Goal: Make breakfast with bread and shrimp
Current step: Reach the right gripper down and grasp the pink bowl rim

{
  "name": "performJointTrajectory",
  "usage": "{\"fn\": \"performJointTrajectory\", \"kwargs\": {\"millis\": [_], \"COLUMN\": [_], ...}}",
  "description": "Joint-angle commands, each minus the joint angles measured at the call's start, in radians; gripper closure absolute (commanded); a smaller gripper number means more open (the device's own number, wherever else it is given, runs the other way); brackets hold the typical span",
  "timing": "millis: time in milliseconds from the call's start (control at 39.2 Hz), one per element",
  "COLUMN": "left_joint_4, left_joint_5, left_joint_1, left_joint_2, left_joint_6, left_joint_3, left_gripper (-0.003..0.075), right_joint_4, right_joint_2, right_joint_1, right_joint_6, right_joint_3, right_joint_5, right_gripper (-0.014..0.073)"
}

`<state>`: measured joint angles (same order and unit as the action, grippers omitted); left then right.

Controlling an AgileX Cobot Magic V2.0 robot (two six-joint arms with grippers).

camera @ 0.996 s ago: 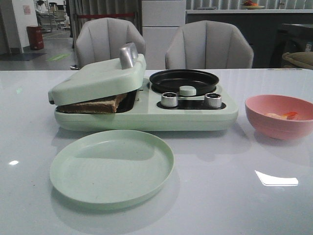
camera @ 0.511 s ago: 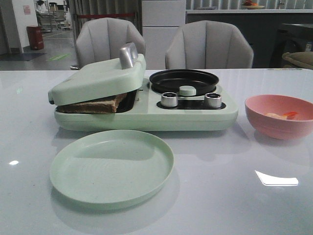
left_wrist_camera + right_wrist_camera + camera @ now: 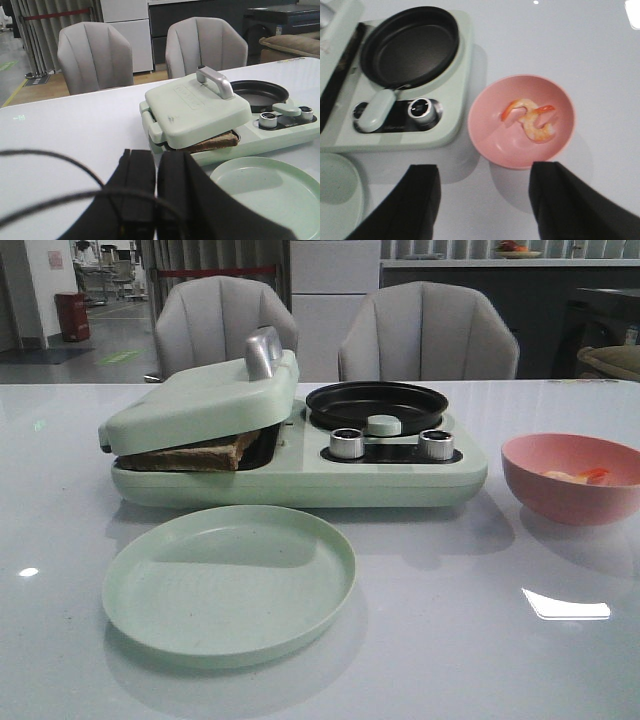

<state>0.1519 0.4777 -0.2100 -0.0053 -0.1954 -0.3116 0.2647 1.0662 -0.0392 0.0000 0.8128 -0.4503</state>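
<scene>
Nothing is moved since earlier. Right gripper [image 3: 482,200] is held wide above shrimp [image 3: 532,119], likely for pickup; left gripper [image 3: 156,187] is closed, empty.

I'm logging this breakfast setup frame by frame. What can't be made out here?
- Bread: front view, lid covers most; slice count unclear.
- Shrimp: right wrist view, blurred; count unclear.
- Plate: right wrist view, cut by edge.
- Both arms: absent from front view.
</scene>
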Motion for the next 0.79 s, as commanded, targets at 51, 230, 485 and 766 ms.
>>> {"fn": "performJointTrajectory", "kwargs": {"millis": [51, 230, 485, 766], "left_joint_4": [0.013, 0.013, 0.013, 0.013], "left_joint_5": [-0.086, -0.086, -0.086, -0.086], "left_joint_1": [-0.001, -0.001, -0.001, -0.001], "left_joint_2": [-0.009, -0.009, -0.009, -0.009], "left_joint_6": [0.009, 0.009, 0.009, 0.009], "left_joint_3": [-0.027, -0.027, -0.027, -0.027], "left_gripper": [0.0606, 0.0606, 0.0606, 0.0606], "right_joint_4": [0.039, 0.045, 0.052, 0.057], "right_joint_2": [0.126, 0.275, 0.476, 0.671], "right_joint_1": [0.089, 0.162, 0.190, 0.190], "right_joint_6": [0.000, -0.045, -0.099, -0.099], "right_joint_3": [0.120, 0.197, 0.305, 0.431], "right_joint_5": [-0.007, -0.034, -0.056, -0.095], "right_gripper": [0.0102, 0.0102, 0.0102, 0.0102]}}
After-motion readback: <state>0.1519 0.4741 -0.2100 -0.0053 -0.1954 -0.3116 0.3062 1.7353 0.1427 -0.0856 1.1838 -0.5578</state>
